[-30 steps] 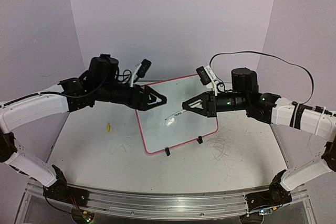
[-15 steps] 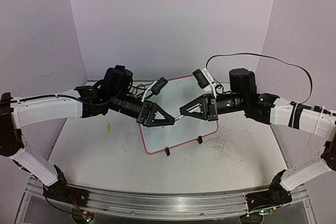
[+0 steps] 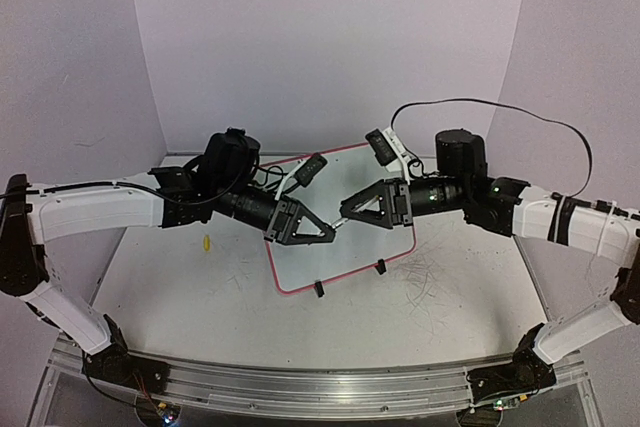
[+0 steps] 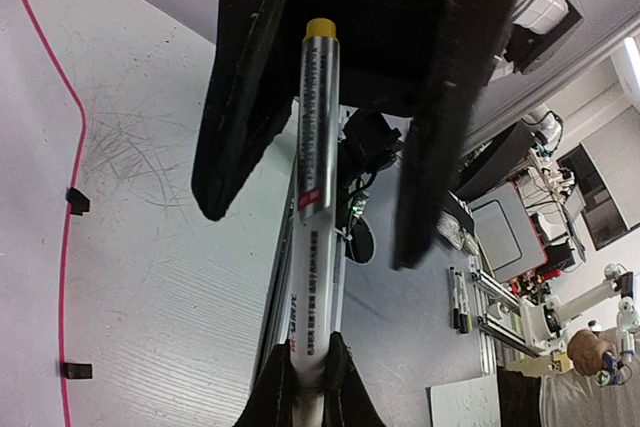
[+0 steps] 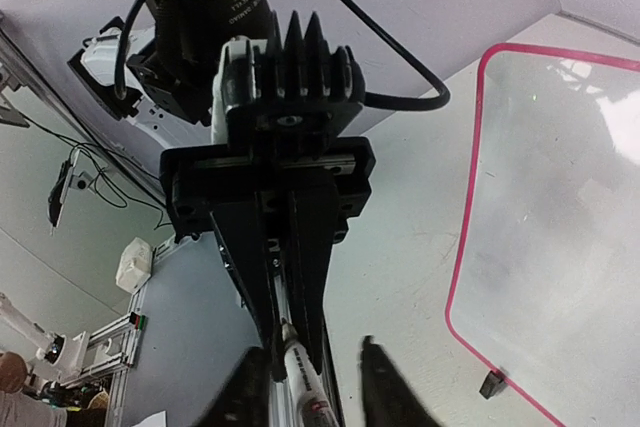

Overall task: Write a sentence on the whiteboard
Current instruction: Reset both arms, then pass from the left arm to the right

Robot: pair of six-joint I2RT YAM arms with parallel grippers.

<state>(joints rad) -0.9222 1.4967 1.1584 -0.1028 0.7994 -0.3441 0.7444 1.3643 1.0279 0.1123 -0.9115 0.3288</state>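
Above the whiteboard [image 3: 352,259], which lies flat on the table [image 3: 190,287] between the two arms, both grippers meet tip to tip over a marker [image 4: 313,177]. Main risk: the marker drops or swings onto the board, b/c the left gripper [image 4: 308,357] pinches it only at one end, so the long barrel can pivot. Also, if the right gripper [image 5: 312,355] pulls off at an angle, a finger could drag the barrel & twist it out of line, spoiling the writing angle. Left jaws: together, clamped on the marker's end. Right jaws: part-way apart, straddling the barrel near its yellow end, no firm hold; contact on one side poss., can't tell. No writing visible on the board.
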